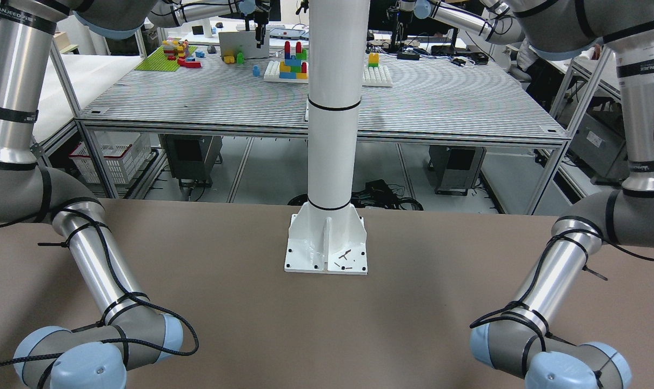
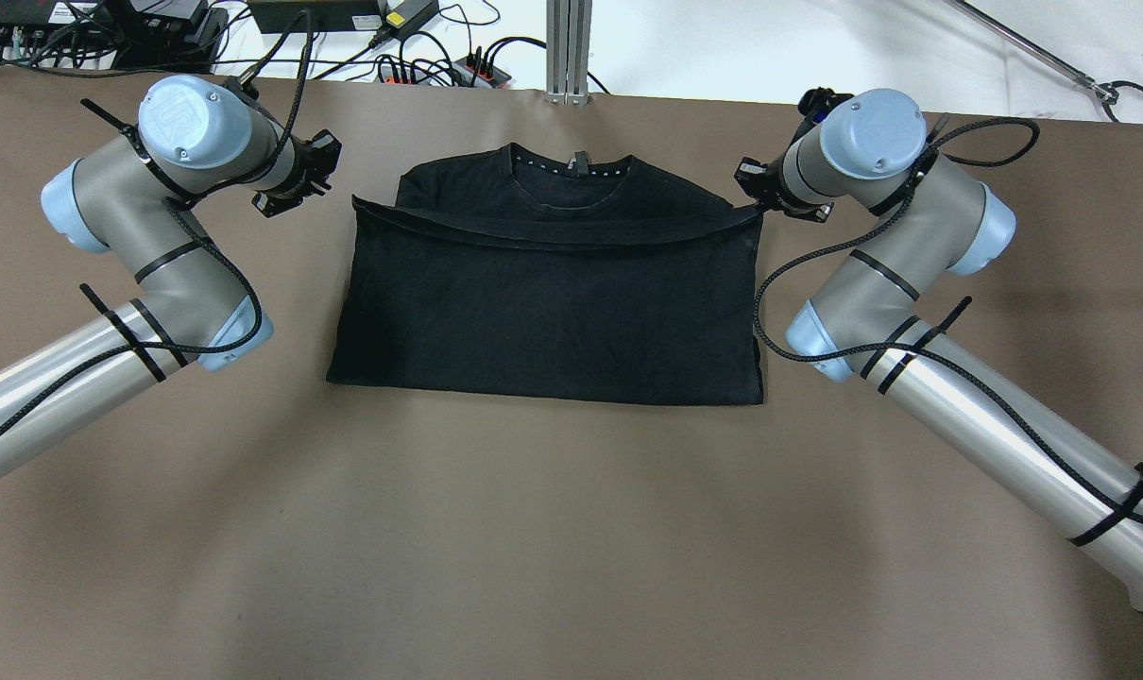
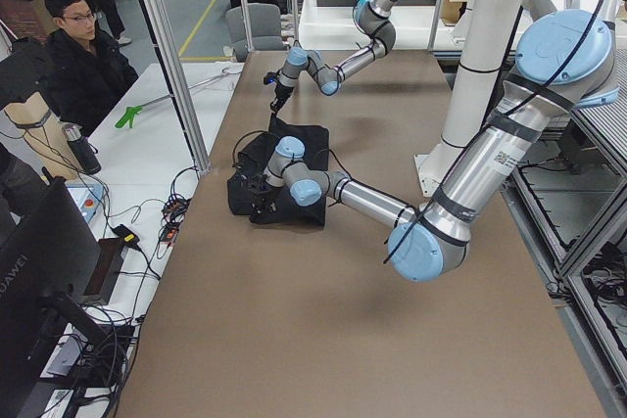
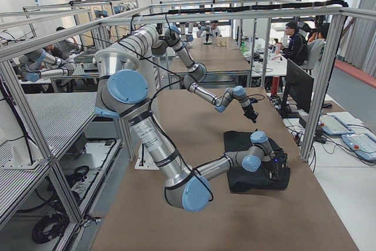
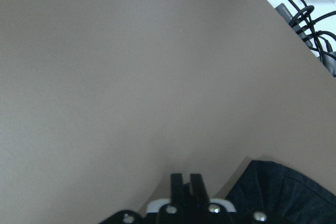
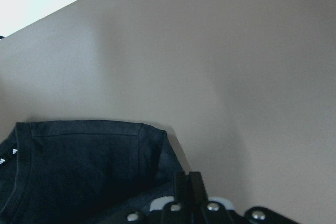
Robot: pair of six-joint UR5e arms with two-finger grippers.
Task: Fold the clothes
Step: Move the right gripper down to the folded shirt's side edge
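Closest to the lens in its own wrist view, the right gripper [image 6: 188, 174] has its two black fingers pressed together, dark cloth lying right up against them at 9 o'clock; whether a fold is actually pinched cannot be told. The left gripper [image 5: 186, 178] is likewise closed, but over bare table, with nothing between the fingers and the cloth off at its 4 o'clock. Seen from overhead, the black T-shirt [image 2: 543, 312] lies at the table's 12 o'clock side, near the far edge, doubled so that its lower half covers the chest. The hem edge [image 2: 553, 236] runs from 9 to 3 o'clock just below the collar [image 2: 571, 175], which carries a row of small white marks. That long axis is what matters next: one gripper sits off each end of the hem, the right one touching its corner, the left just beside its corner but apart. The shirt lies at 3 o'clock from the left gripper and 9 o'clock from the right, so the right arm is the nearer. The fabric is matte, soft and faintly creased, a squarish slab with limp corners. The brown table [image 2: 571, 548] is smooth and dull, likely offering little grip.
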